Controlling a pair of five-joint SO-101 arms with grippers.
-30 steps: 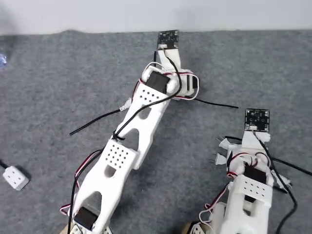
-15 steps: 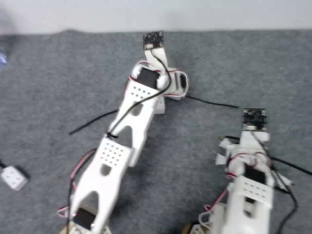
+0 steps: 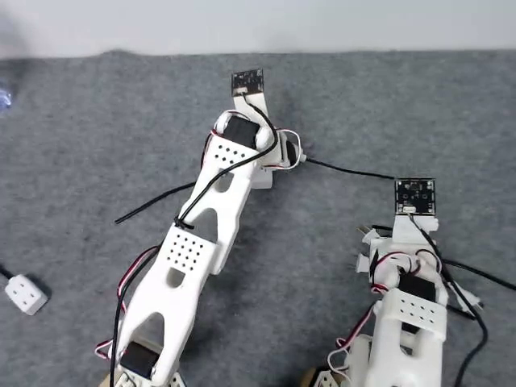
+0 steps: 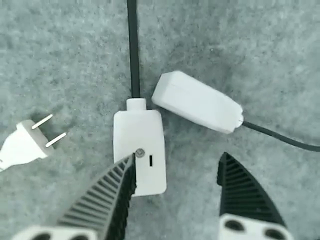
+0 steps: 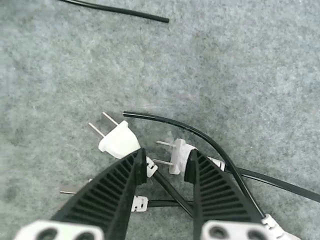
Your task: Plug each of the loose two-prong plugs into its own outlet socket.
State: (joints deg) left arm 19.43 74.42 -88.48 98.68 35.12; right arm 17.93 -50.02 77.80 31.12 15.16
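Observation:
In the left wrist view my left gripper stands open just above a white outlet socket whose black cable runs away from me. One finger overlaps that socket's edge. A second white socket lies tilted against it with its own black cable. A loose two-prong plug lies beside them. My right gripper hangs partly closed over a cluster of plugs: one white plug by one finger, another in the gap at the fingertips. In the high view, plugs lie left of the right arm.
A third white socket block lies at the table's near left, far from both arms. A loose black cable runs left of the left arm, another between the arms. Black cables tangle around the right-side plugs. Grey carpet covers the table.
The left arm's wrist has swung left and slightly back across the table. The right arm has shifted a little left.

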